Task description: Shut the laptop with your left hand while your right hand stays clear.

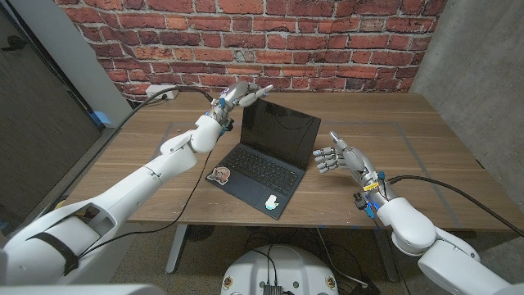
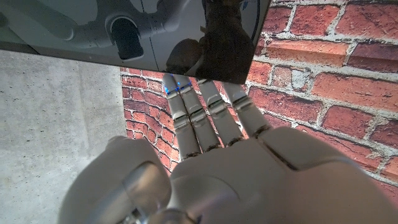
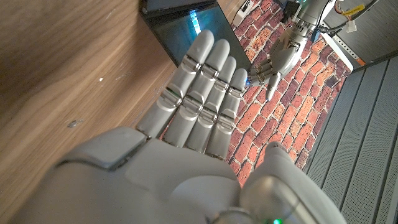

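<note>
Fingers (image 2: 205, 118) of the left hand (image 1: 239, 96) lie straight and pressed together, tips at the top edge of the open laptop (image 1: 264, 156) mid-table (right hand (image 1: 341, 157), loosely spread, waits beside it), so pushing the lid down looks next.

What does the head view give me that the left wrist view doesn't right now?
Head view alone: the open laptop's keyboard, the wooden table and the right robot hand open beside the laptop, apart from it. Left wrist view alone: the left fingers reaching the edge of the dark screen, up close. Both: the left robot hand at the lid's top, and the brick wall.
</note>
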Motion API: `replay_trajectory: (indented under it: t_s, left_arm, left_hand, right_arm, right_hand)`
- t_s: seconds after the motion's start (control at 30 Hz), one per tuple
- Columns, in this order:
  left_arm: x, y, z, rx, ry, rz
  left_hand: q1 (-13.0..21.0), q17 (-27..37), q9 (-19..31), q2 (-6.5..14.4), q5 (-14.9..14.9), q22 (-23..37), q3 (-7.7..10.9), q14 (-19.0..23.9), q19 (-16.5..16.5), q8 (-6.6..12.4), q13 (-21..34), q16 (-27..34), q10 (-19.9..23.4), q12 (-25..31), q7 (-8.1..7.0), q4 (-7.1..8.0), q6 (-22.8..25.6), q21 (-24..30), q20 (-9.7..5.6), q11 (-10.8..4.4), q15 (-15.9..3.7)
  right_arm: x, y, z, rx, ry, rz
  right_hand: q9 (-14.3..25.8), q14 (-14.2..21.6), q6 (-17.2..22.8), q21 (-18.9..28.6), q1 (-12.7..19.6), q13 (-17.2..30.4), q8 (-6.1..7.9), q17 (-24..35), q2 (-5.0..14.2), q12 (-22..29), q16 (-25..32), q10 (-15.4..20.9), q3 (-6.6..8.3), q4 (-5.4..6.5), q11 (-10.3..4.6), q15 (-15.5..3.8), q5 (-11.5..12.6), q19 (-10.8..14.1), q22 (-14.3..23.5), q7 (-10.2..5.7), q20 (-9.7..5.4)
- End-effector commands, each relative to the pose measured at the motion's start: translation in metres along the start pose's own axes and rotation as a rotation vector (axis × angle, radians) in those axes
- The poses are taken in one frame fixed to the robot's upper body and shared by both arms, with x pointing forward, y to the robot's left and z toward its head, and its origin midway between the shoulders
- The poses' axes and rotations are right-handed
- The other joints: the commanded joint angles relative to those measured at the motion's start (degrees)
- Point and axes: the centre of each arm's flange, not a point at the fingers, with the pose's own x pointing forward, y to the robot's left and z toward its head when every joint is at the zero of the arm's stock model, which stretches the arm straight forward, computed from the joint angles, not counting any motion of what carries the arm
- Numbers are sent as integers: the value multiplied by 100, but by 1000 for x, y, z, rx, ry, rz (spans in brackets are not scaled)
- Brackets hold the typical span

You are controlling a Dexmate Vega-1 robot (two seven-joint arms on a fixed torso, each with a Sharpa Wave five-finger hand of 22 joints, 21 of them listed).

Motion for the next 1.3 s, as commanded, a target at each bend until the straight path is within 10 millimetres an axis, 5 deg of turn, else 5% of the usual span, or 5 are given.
replay_trajectory:
  t_s: [0.03, 0.53, 0.87, 1.13, 1.3]
  left_arm:
    - [-5, 1, 9, 27, -39, 32]
    - [-14, 3, 26, 52, -92, 69]
    - [-14, 6, 19, 81, -79, 56]
    - [-13, 6, 18, 90, -83, 50]
    - [-11, 9, 18, 101, -91, 49]
  left_hand:
    - [50, 36, 8, 1, 1, 24, -47, 140, 304, 35, 39, 49, 117, 44, 8, -5, 85, 105, -71, -8, -451]
    - [93, 105, 10, 12, -3, 20, -79, 545, 576, 137, 109, 168, 506, 184, 2, -6, 395, 165, -173, -69, -454]
    - [119, 133, 1, -2, -5, 17, -118, 261, 242, 21, 145, 19, 232, 40, -13, -8, 169, -4, -54, -30, -456]
    - [131, 138, 0, 13, -4, 17, -130, 102, 66, -29, 139, -66, 102, -54, -50, -4, 70, -96, 4, -16, -456]
    - [131, 138, 0, 14, -3, 16, -137, 57, -2, -34, 129, -92, 87, -80, -49, -1, 65, -132, 24, -18, -456]
  right_arm:
    - [2, 1, 0, -3, -3, -3]
    - [0, 1, 1, -8, -2, -4]
    - [-4, 1, 1, -40, 59, 65]
    - [-13, 8, -1, -30, 108, 108]
    - [-18, 11, 0, -61, 133, 131]
  right_hand:
    - [17, 38, 51, 6, 38, 17, -27, 22, 24, -33, -21, 46, 19, 0, 14, -10, 28, -4, -4, 19, -236]
    - [18, 59, 104, 23, 43, 19, -41, 41, 35, -45, -32, 109, 27, 1, -2, -13, 28, 26, -9, 14, -233]
    - [24, 695, 296, 582, 33, 18, -145, 74, 133, -103, 46, 424, 86, 59, -4, -11, 45, 654, 330, 68, -255]
    - [34, 464, 63, 542, -99, -2, -332, -142, 302, -285, -277, 312, 182, 271, 160, 7, 88, 726, 242, 215, -289]
    - [49, 269, -57, 266, -159, 2, -436, -194, 459, -412, -485, 274, 315, 465, 39, 1, 123, 499, -15, 118, -287]
